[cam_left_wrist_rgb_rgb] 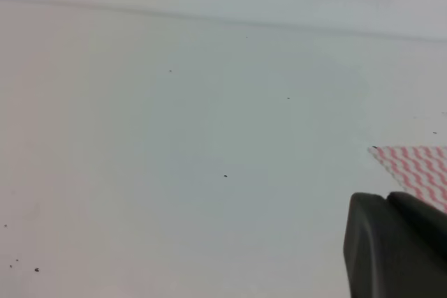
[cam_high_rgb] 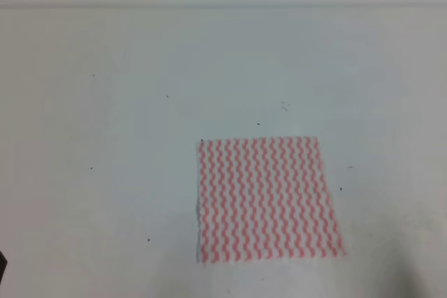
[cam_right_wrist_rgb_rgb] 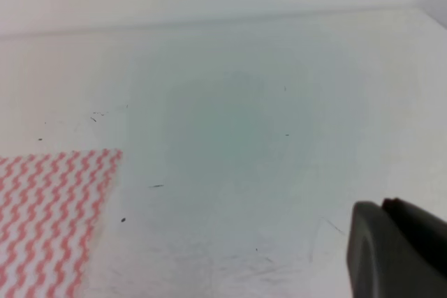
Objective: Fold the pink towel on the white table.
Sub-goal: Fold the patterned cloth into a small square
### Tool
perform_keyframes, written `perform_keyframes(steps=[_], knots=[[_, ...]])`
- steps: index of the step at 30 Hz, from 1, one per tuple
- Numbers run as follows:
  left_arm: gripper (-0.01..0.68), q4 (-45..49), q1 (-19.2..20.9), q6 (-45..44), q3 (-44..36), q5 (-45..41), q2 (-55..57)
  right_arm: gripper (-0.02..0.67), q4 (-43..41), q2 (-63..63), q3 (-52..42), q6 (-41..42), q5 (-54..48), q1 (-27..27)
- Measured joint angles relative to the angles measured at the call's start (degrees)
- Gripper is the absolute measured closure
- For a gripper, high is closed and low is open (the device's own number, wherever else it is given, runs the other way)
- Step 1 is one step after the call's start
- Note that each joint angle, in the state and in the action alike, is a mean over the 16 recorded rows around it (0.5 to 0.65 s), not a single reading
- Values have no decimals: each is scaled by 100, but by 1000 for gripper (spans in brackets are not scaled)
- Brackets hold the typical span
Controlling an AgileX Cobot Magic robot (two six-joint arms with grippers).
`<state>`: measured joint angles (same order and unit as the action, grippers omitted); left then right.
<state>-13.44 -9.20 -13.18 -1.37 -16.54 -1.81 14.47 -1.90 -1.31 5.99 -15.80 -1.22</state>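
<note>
From the exterior high view, you had the pink towel (cam_high_rgb: 268, 199) lying flat and fully spread on the white table (cam_high_rgb: 140, 102), right of centre and toward the near edge, its four corners all showing and no fold in it. Neither gripper reached into this view; only a dark sliver sat at the lower left edge, too little to name. By my reading, you had not begun the fold: this was the approach step.

In the left wrist view, only one corner of the towel (cam_left_wrist_rgb_rgb: 419, 169) showed at the right edge, and a dark part of the left gripper (cam_left_wrist_rgb_rgb: 394, 246) filled the lower right, apart from the cloth. Whether its jaws were spread or pressed together, I could not tell.

In the right wrist view, the towel's corner (cam_right_wrist_rgb_rgb: 49, 221) lay at the lower left, with the right gripper (cam_right_wrist_rgb_rgb: 398, 249) as a dark block at the lower right, well apart from it. Its jaws could not be read either.

Your next move probably called for bringing each gripper down to a corner on one edge, pinching the thin cloth without pushing it, then carrying that edge over to the opposite one.
</note>
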Motion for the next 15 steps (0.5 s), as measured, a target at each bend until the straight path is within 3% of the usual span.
perform_keyframes(steps=[15], knots=[[677,0,1,5,49,-48,62,666,-1,34,25,0,-15,-2]])
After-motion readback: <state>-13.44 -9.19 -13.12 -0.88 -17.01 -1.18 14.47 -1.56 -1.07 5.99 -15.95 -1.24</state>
